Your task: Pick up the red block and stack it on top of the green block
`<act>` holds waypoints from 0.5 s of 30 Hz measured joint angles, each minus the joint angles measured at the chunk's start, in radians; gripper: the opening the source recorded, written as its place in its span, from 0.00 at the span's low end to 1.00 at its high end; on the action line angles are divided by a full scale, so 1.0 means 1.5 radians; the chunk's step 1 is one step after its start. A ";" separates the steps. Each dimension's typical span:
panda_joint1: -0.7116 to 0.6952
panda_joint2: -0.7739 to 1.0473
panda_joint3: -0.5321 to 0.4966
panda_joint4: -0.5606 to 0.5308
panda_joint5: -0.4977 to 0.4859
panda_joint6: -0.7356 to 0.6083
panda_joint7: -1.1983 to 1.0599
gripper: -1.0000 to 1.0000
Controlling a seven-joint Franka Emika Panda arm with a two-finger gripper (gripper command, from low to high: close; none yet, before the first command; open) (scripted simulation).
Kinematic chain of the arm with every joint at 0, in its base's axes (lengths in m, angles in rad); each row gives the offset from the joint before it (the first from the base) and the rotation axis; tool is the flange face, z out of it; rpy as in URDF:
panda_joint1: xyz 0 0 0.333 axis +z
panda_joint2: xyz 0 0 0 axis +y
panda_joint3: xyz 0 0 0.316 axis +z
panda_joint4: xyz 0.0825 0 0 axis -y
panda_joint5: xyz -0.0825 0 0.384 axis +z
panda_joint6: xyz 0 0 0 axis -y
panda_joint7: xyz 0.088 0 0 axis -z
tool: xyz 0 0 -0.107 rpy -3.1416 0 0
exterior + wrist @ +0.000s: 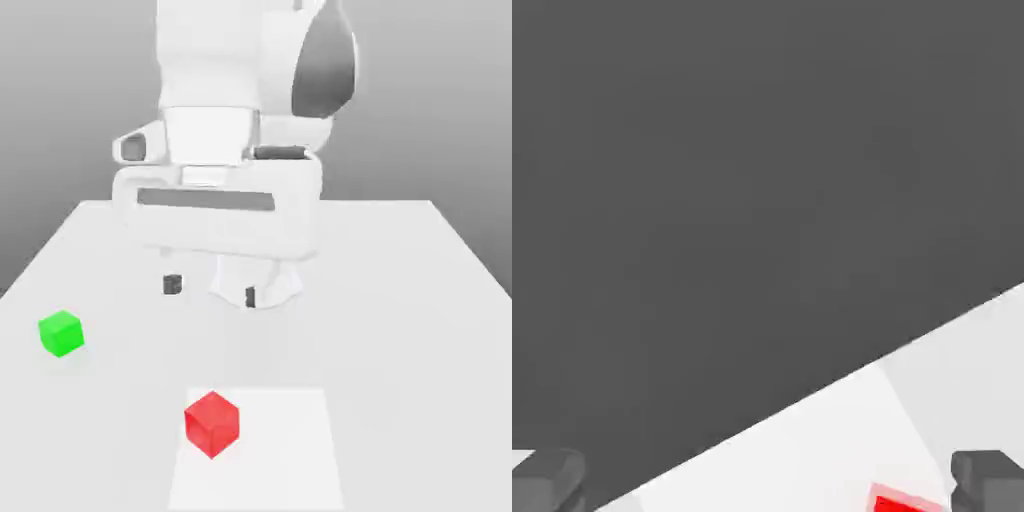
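White table (420,300), no containers on it. Red block (211,424) resting near front edge, on a lighter square patch (290,450) of table, slightly toward exterior view's left of centre. Green block (61,333) sitting on table, well apart from red, further toward exterior view's left and a bit farther back. Gripper (211,290) hanging above table behind both blocks, jaws spread wide, holding nothing. Hand view: red block (904,502) corner peeking near one fingertip (987,478).
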State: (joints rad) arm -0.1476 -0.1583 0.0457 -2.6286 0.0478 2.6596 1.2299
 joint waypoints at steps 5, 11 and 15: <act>-0.020 0.121 -0.007 -0.058 -0.029 0.070 0.104 0.50; -0.011 0.265 -0.019 -0.049 -0.046 0.188 0.130 0.50; -0.010 0.281 -0.020 -0.047 -0.047 0.202 0.130 0.00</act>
State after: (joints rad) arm -0.1629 0.2627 0.0161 -2.6988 -0.0221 2.9623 1.4246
